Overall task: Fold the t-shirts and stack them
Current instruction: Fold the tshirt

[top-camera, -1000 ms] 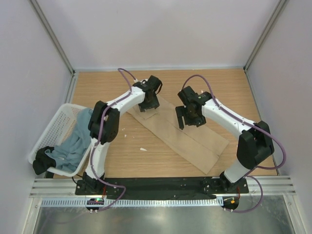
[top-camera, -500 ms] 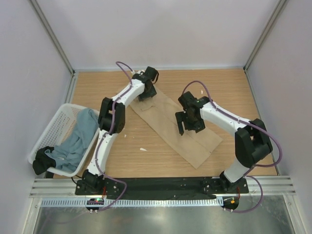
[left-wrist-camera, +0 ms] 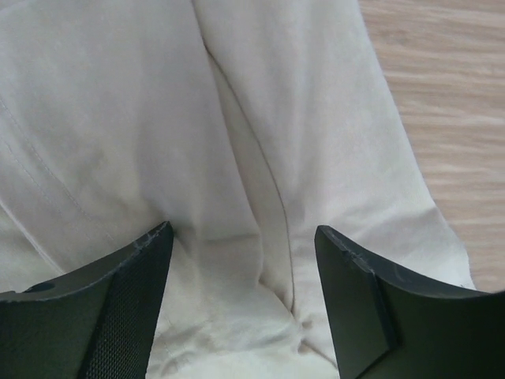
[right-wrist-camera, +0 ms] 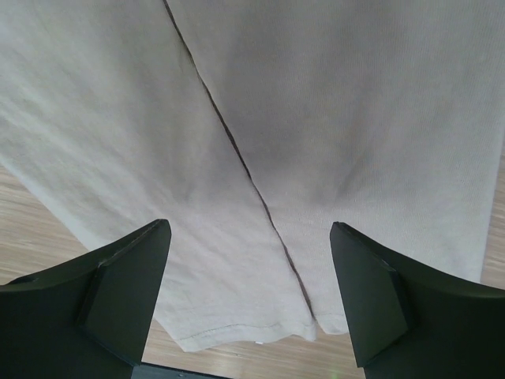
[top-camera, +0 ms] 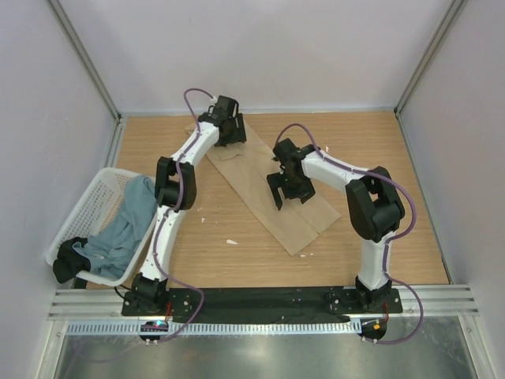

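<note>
The whole tan t-shirt (top-camera: 251, 175) is seen only from the top camera. It is laid flat on the wooden table (top-camera: 379, 142), folded into a long strip that slants from the far left toward the near right. A grey-blue t-shirt (top-camera: 126, 225) is bunched up in a white mesh basket (top-camera: 95, 189) at the left edge, well apart from the tan one. Neither is shown by the wrist cameras in full.

The close details are given by the wrist cameras. In the left wrist view, soft wrinkles and a seam are seen in the tan cloth, with bare wood on the right. In the right wrist view, a straight folded edge is seen running down the cloth, with wood at the lower left corner.

The left claw (left-wrist-camera: 245, 237) is spread wide, and nothing is held between its fingers (left-wrist-camera: 118, 292). The right claw (right-wrist-camera: 248, 229) is spread wide too, with nothing gripped by its fingers (right-wrist-camera: 126, 276). Whether the cloth is touched by the tips cannot be told.

The left arm is stretched long toward the far end of the strip, where the left claw (top-camera: 227, 134) is placed. The right arm is bent at the elbow and turned inward, with the right claw (top-camera: 288, 193) set over the middle of the strip.
</note>
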### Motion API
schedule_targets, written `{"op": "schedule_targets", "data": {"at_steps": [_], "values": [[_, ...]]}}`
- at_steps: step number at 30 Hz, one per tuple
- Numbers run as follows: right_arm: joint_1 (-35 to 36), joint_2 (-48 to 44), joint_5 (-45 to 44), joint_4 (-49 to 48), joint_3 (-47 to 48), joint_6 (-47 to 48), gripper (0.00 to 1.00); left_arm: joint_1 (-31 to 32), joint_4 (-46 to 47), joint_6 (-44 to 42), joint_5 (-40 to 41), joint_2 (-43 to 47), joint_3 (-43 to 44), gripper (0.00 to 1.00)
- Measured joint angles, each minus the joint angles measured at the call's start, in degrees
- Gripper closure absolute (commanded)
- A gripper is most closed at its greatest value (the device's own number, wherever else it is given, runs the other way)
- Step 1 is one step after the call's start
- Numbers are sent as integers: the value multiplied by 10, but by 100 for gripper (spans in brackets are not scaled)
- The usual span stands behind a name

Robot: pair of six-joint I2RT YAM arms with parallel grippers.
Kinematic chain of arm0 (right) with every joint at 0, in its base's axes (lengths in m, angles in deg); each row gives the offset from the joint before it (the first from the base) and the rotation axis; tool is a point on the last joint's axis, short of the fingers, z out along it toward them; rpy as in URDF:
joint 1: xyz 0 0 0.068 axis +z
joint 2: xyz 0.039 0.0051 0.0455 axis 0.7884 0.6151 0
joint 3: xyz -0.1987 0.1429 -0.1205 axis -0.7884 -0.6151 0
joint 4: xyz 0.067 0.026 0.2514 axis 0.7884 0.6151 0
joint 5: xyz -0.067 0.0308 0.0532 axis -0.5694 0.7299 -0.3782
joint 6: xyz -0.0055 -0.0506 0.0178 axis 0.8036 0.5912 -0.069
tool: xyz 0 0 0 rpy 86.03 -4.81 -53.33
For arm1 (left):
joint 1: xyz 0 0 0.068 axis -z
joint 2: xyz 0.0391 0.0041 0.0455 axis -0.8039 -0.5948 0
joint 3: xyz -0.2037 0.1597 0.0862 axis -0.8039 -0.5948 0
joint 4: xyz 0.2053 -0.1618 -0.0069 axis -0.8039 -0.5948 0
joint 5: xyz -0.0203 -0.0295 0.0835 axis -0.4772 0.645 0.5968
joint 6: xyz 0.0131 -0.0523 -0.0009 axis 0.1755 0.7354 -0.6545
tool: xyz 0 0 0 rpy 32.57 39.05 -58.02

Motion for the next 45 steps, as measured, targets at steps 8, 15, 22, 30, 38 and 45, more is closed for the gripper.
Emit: {"op": "schedule_targets", "data": {"at_steps": [8, 15, 22, 30, 38, 45], "values": [[-4, 13, 15, -24, 0, 14, 12, 7, -7, 24, -23, 130, -77, 22], [4, -12, -19, -79, -62, -34, 14, 8, -3, 27, -40, 349, -187, 24], [116, -53, -104, -93, -122, -207, 14, 8, -13, 3, -41, 562, -433, 23], [306, -40, -91, -50, -89, -426, 12, 8, -33, -16, -34, 608, -534, 23], [294, -122, -102, 6, -50, -460, 11, 12, 14, -14, -21, 490, -501, 34], [146, -262, -116, 32, -53, -375, 11, 43, 23, -7, 62, 277, -370, 40]]}}
